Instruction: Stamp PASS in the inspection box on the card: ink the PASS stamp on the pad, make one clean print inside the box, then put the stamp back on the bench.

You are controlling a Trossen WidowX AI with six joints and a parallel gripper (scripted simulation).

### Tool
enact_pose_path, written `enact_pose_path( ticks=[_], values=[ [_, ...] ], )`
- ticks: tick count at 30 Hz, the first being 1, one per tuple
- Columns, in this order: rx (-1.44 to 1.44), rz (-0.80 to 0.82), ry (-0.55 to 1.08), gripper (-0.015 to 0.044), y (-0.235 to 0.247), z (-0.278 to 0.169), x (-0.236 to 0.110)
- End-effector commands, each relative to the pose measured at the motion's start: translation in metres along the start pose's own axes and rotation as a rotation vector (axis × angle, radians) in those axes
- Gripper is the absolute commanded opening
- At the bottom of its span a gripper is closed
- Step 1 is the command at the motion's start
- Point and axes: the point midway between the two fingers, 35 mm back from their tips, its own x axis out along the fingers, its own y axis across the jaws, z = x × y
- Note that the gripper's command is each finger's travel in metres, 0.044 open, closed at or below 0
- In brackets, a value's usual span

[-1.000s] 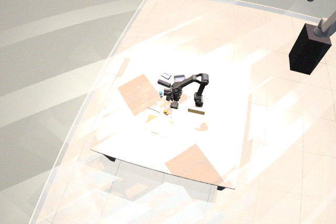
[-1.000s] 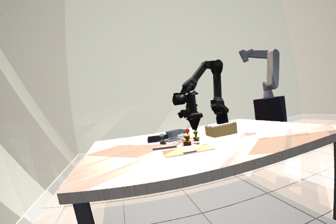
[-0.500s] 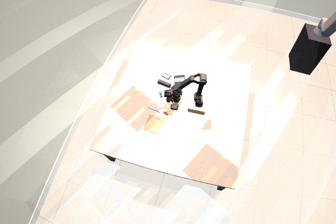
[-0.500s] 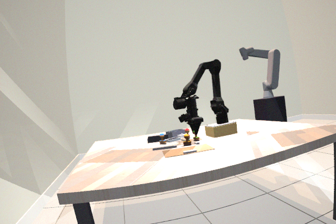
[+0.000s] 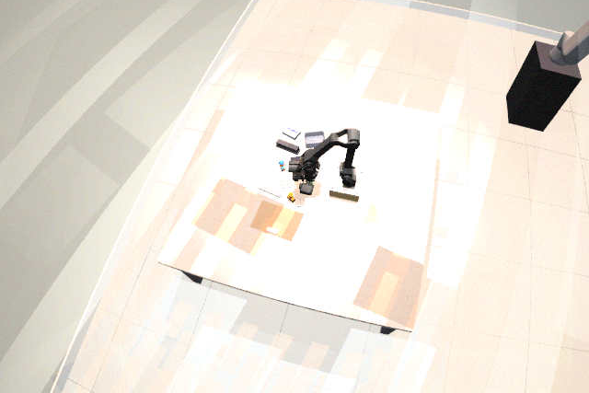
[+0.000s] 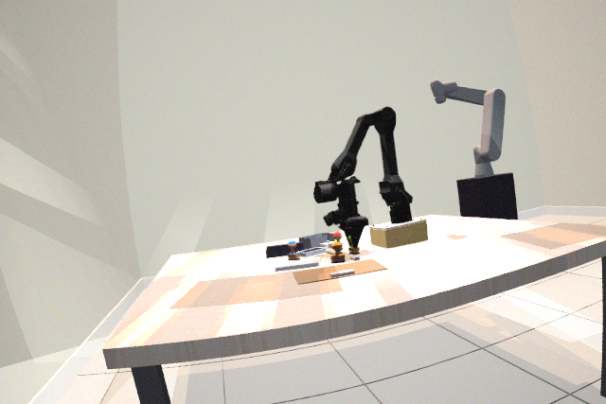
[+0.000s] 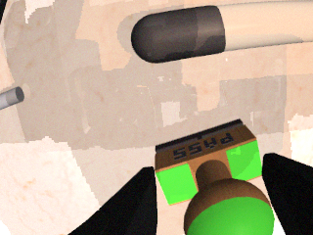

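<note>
The PASS stamp (image 7: 207, 159) stands upright, with a green knob and green patches on its brown base; the lettering faces up in the wrist view. My gripper (image 7: 210, 170) (image 6: 354, 245) is open and lowered around the stamp. One dark fingertip is beside each end of its base, and the knob is between the fingers. In the top view the arm hides the fingertips. A small pale block with blue marks (image 5: 291, 132) lies behind a dark long block (image 5: 287, 145), beside a grey open tray (image 5: 314, 139). I cannot tell the card or its inspection box for certain.
A yellow stamp (image 5: 291, 197) (image 6: 336, 246), a blue stamp (image 5: 282, 165) (image 6: 293, 244) and a red-knobbed stamp (image 6: 337, 235) stand nearby. A dark-tipped pale rod (image 7: 178, 34) lies beyond the PASS stamp. A tan block (image 6: 399, 234) is by the arm's base.
</note>
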Motion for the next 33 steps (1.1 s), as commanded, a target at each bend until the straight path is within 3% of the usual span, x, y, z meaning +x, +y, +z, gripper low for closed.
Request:
enact_pose_path(
  ticks=[1, 11, 16, 33],
  values=[
    [0.0, 0.002, 0.0, 0.0194, 0.0003, 0.0001, -0.0002],
    [0.0, 0.002, 0.0, 0.0128, 0.0003, 0.0001, -0.0002],
    [0.0, 0.002, 0.0, 0.0, 0.0005, 0.0004, -0.0017],
    [0.0, 0.001, 0.0, 0.0, 0.0014, 0.0017, -0.0094]
  ],
)
